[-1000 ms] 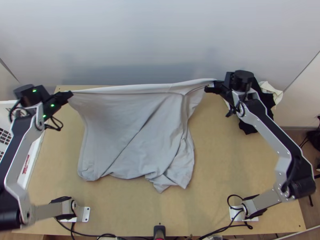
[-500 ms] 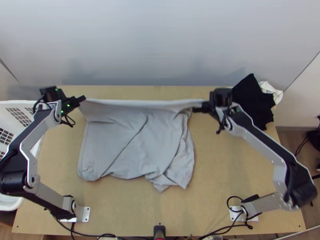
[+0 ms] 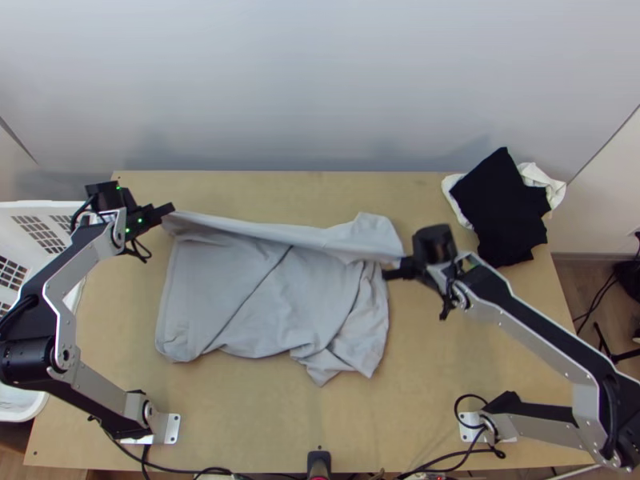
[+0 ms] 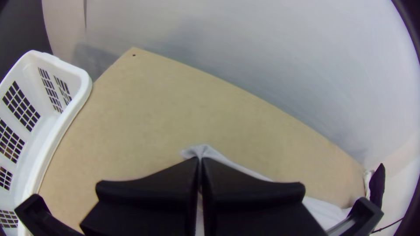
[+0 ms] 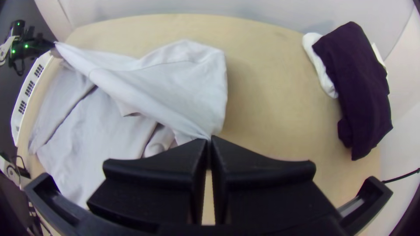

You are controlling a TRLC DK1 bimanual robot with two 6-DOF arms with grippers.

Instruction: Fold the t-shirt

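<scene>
Across the table (image 3: 480,344), the right end effector (image 5: 209,139) has come towards the near edge since the last frame, while the left end effector (image 4: 200,161) has barely shifted; the stretched band between them, nearly straight before, now slants.

Largest on the table is the grey t-shirt (image 3: 248,296), mid-table and towards the left: its lower part lies spread with creases, its far part held up and partly doubled over. Beside the left edge stands the white basket (image 4: 83,83); at the far right a black garment (image 3: 500,212) rests on white cloth (image 3: 554,181).

Both end effectors are closed on the shirt, the left on a far corner, the right on a gathered bit of the same raised band. Smaller still, a loose flap (image 3: 372,230) sticks out beyond that band near the right one.

With the two sides uneven, the fold could land skewed. The flap may tuck under crookedly, and a pinch this small could slip if the band is pulled taut.
</scene>
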